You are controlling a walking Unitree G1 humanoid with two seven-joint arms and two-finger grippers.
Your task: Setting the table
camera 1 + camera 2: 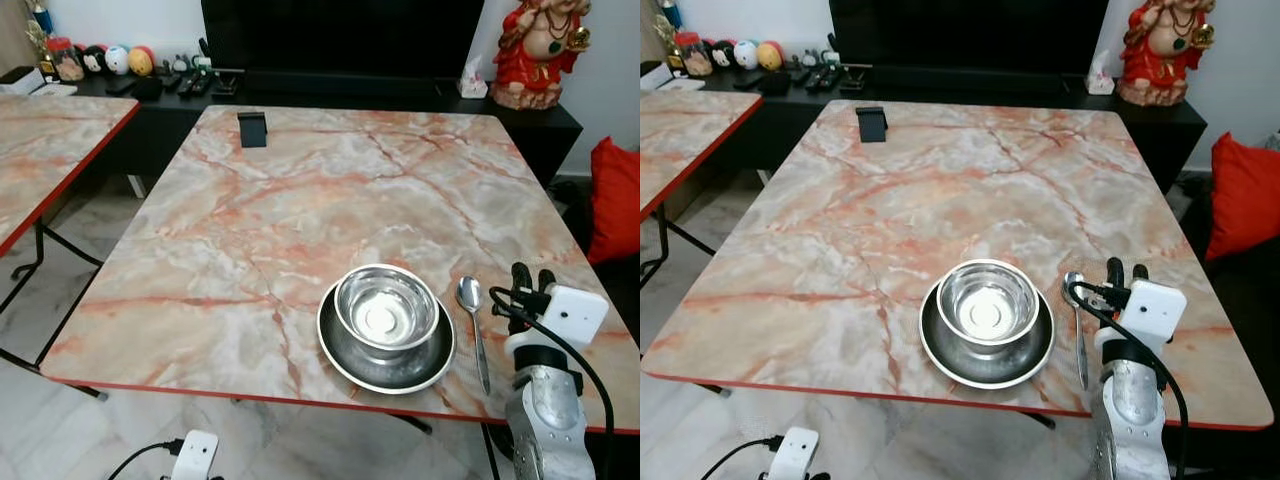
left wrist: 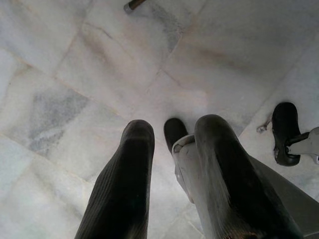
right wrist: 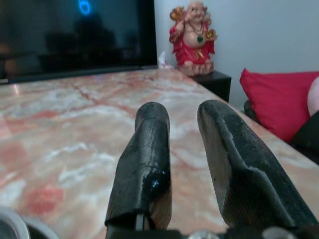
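Note:
A steel bowl (image 1: 385,307) sits in a steel plate (image 1: 345,355) near the front edge of the marble table (image 1: 300,200). A spoon (image 1: 472,315) lies just right of the plate, bowl end pointing away from me. My right gripper (image 1: 532,275) hovers at the table's front right, just right of the spoon, pointing across the tabletop. Its fingers (image 3: 149,144) are open with nothing between them. My left gripper (image 2: 172,127) hangs below the table edge over the floor, open and empty.
A small black stand (image 1: 252,128) is at the table's far left. A second marble table (image 1: 50,140) stands to the left. Behind are a black console (image 1: 400,95) with a TV, remotes and a red statue (image 1: 538,50). A red cushion (image 1: 615,200) lies at the right.

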